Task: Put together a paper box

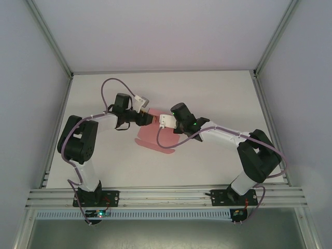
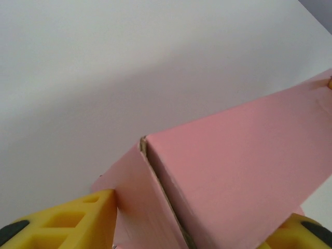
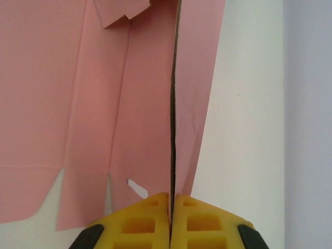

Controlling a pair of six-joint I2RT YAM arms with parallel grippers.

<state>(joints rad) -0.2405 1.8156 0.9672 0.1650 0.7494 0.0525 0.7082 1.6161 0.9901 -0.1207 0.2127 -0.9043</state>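
The paper box (image 1: 154, 139) is a light-pink die-cut sheet, partly folded, lying mid-table between the two arms. My right gripper (image 1: 164, 122) is shut on a panel standing on edge; in the right wrist view its yellow fingertips (image 3: 155, 205) pinch that thin edge, with my right gripper (image 3: 172, 199) at the panel's near end. The flat sheet with its flaps and a slot (image 3: 98, 104) lies to the left. My left gripper (image 2: 197, 220) stands half open around a folded ridge of the paper box (image 2: 238, 166). Its left finger (image 2: 83, 220) touches the pink side panel.
The white table (image 1: 218, 98) extends around the sheet, with aluminium frame rails (image 1: 166, 196) at the near edge and grey walls on both sides. Purple cables loop over both arms.
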